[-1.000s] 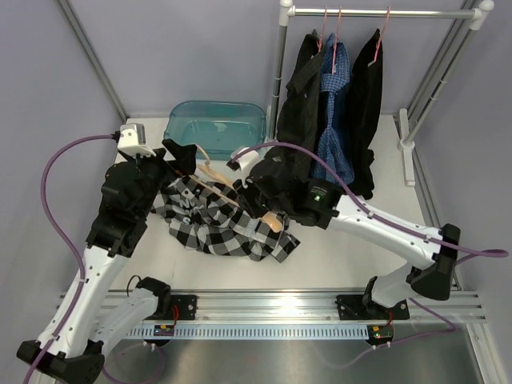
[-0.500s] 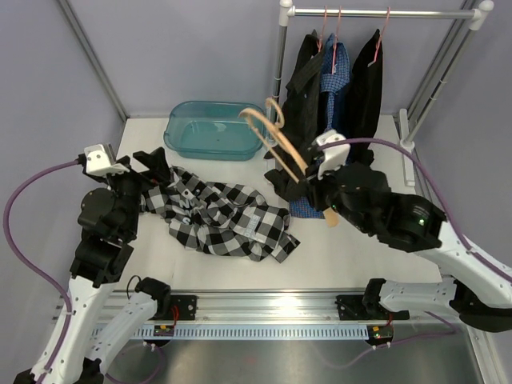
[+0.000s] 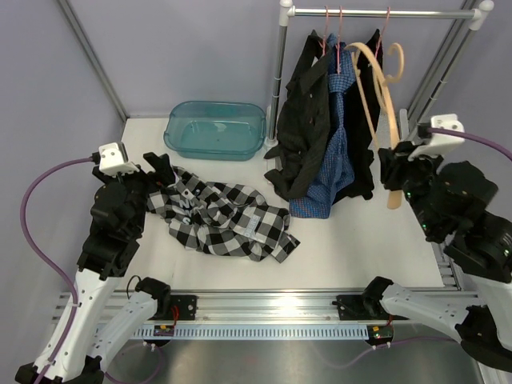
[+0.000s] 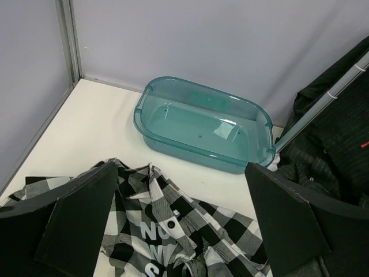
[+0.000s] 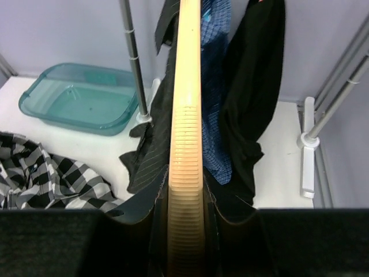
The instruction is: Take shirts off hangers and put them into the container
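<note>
My right pincer (image 5: 185, 196) clamps the wooden hanger (image 3: 376, 80) near the worktop's (image 3: 360, 240) right edge. My left pincer (image 4: 181, 216) gapes empty above the check shirt (image 3: 228, 224), crumpled left of centre. The teal container (image 3: 214, 104) sits at the far edge.

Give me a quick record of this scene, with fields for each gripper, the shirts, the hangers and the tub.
left gripper: open, empty, at the left edge of the checked shirt
right gripper: shut on the wooden hanger, raised near the rail
wooden hanger: bare
checked shirt: crumpled on the table, outside the tub
tub: empty, at the back of the table
on the rail: black shirt, blue check shirt, second black shirt, on pink hangers
</note>
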### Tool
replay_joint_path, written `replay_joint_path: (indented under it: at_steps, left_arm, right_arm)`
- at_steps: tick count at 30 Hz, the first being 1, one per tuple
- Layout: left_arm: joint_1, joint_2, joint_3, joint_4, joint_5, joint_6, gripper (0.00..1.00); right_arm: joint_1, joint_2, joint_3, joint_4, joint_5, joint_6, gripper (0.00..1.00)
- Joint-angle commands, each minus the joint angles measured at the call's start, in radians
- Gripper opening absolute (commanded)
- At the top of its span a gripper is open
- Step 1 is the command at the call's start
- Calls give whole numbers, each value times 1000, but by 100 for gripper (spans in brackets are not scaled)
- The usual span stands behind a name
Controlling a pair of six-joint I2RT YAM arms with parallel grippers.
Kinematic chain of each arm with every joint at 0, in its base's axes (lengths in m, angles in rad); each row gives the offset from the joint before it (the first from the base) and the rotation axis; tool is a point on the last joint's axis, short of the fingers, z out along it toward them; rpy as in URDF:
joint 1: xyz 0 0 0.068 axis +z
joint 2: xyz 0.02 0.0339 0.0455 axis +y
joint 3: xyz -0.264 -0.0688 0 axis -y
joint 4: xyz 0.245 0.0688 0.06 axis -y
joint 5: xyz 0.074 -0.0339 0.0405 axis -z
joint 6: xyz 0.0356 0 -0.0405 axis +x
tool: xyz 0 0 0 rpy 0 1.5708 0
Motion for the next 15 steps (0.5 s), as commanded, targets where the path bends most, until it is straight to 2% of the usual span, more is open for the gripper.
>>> replay_joint_path:
  at_steps: [1, 7, 15]
  left_arm:
    - [5, 1, -3, 41, -9, 9, 99]
    - [5, -2, -1, 38, 4, 3, 99]
    - [5, -1, 2, 32, 14, -2, 99]
  right_arm:
    - [-11, -95, 36, 61, 117, -64, 0]
    - [-11, -161, 46, 58, 188, -90, 0]
    - [-10, -83, 29, 55, 223, -108, 0]
